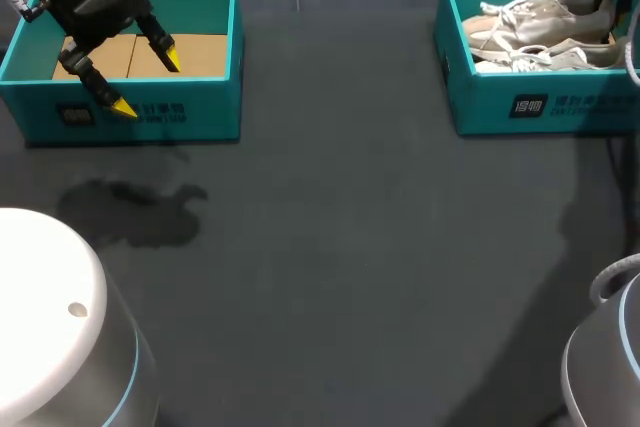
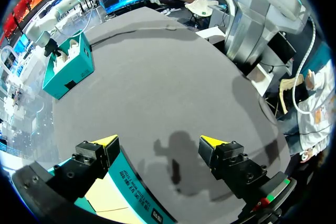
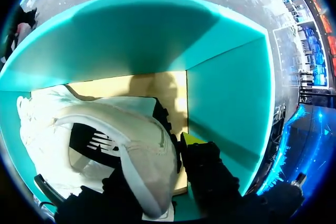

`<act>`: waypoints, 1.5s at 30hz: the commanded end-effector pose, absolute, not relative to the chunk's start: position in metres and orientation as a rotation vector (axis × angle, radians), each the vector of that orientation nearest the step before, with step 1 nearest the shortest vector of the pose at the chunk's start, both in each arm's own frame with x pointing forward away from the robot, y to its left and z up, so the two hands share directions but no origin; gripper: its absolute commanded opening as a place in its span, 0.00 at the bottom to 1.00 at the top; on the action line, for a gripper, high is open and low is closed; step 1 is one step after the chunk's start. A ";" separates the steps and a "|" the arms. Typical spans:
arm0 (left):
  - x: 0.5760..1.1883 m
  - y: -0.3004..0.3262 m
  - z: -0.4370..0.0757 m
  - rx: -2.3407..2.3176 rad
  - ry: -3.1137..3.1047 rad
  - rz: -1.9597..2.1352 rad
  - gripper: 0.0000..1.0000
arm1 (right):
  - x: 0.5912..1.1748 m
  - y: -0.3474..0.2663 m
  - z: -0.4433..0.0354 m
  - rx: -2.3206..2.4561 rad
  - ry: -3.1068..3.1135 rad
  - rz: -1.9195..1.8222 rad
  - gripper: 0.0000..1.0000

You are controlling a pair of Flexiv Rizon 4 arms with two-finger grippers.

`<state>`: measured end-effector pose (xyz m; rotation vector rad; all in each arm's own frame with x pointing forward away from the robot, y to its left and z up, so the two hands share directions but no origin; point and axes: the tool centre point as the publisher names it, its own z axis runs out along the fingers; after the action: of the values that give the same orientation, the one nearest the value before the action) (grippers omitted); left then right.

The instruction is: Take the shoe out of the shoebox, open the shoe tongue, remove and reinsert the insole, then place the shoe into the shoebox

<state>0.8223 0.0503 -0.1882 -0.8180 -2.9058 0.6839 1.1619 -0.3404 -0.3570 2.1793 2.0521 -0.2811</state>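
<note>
Head view: left hand (image 1: 147,81), fingers spread, hangs over a teal open box with brown cardboard floor (image 1: 190,117) on the dark grey bench (image 1: 350,247); a white lace-up canvas shoe (image 1: 540,17) lies in the teal cardboard shoebox (image 1: 540,112).

Left wrist view: left hand (image 2: 158,141) gapes, one finger above the box wall (image 2: 131,182).

Right wrist view: right hand (image 3: 173,129) pinches the shoe's (image 3: 142,135) heel inside the shoebox (image 3: 226,87).

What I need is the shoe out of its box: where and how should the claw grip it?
I'd grip the sneaker by its heel collar, coming down from above: its opening faces up and the heel rim stands free near the shoebox wall, while the front is loose laces. The right claw sits at that heel.
</note>
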 end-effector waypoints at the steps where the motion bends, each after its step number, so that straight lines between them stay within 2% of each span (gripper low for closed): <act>1: 0.823 0.050 -0.188 -0.820 -2.904 0.680 1.00 | 1.168 -0.340 -0.356 2.180 2.060 -0.291 0.28; 10: 0.823 0.050 -0.188 -0.820 -2.904 0.680 1.00 | 1.167 -0.335 -0.354 2.171 2.066 -0.283 0.40; 22: 0.823 0.050 -0.188 -0.820 -2.904 0.680 1.00 | 1.163 -0.332 -0.346 2.173 2.052 -0.272 0.45; 25: 0.823 0.050 -0.188 -0.820 -2.904 0.680 1.00 | 1.163 -0.331 -0.343 2.171 2.049 -0.265 0.49; 27: 0.823 0.050 -0.188 -0.820 -2.904 0.680 1.00 | 1.163 -0.331 -0.341 2.170 2.047 -0.263 0.64; 31: 0.823 0.050 -0.188 -0.820 -2.904 0.680 1.00 | 1.162 -0.332 -0.337 2.171 2.038 -0.257 0.88; 32: 0.823 0.050 -0.188 -0.820 -2.904 0.680 1.00 | 1.162 -0.333 -0.336 2.172 2.035 -0.255 0.99; 36: 0.823 0.050 -0.188 -0.820 -2.904 0.680 1.00 | 1.159 -0.330 -0.325 2.175 2.019 -0.226 1.00; 45: 0.823 0.050 -0.188 -0.820 -2.904 0.680 1.00 | 1.149 -0.307 -0.266 2.150 2.029 -0.112 1.00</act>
<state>0.8223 0.0503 -0.1882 -0.8180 -2.9058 0.6840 1.1731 -0.3148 -0.2939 2.1741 2.0463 -0.1550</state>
